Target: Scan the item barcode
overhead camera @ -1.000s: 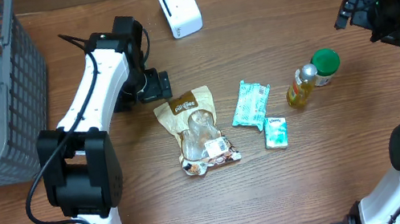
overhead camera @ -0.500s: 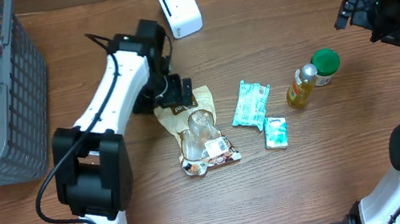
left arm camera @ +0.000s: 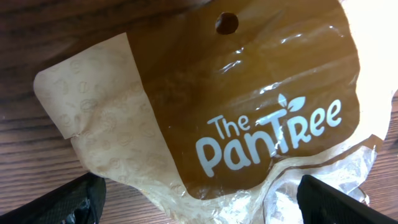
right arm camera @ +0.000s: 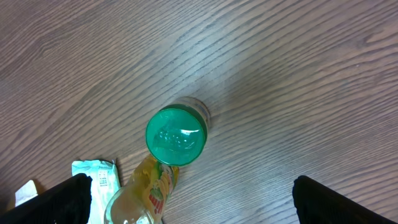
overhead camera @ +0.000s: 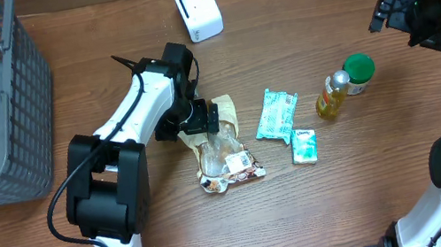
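Overhead view: fixed, looks straight down from far off and covers much of the wooden table (overhead camera: pixel 376 196).
Left wrist view: faces down, very close to the PanTree snack bag (left arm camera: pixel 249 124), which the overhead view also shows.
Right wrist view: faces down from higher up onto the green lid (right arm camera: pixel 176 136) and yellow bottle (right arm camera: pixel 146 196), both also in the overhead view.

A dark brown wooden table (overhead camera: pixel 375 187), its grain running side to side, fills the overhead view under even light, with a pale sheen across the wood. A grey plastic bin (overhead camera: pixel 34 74) stands at its left edge, partly out of frame.
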Controlling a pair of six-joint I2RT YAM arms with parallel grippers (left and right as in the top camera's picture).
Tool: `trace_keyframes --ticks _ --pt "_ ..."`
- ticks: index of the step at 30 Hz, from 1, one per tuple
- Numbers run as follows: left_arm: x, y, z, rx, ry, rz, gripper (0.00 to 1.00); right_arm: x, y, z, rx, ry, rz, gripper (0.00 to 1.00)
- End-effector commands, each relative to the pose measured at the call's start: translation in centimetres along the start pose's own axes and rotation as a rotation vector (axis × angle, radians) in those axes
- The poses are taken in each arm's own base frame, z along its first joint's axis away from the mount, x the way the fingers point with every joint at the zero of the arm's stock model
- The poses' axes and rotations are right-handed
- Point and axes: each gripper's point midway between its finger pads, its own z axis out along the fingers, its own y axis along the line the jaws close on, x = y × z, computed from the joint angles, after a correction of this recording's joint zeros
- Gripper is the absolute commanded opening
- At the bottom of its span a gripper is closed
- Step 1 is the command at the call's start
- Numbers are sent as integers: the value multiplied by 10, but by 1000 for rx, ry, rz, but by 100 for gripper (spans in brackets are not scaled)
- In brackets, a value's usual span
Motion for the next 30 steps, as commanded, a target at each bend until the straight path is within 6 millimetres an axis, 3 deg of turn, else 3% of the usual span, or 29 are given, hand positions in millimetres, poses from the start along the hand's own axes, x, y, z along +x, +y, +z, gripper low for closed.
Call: trace_keyframes --ticks 1,17,30 --pt "3 -4 -2 14 -4 -9 97 -1 0 -6 0 -20 4 100" --pt "2 -16 2 9 -22 23 86 -1 0 -6 0 -20 4 100" --pt "-1 -21 4 -41 -53 36 85 -1 0 -6 0 -20 4 100"
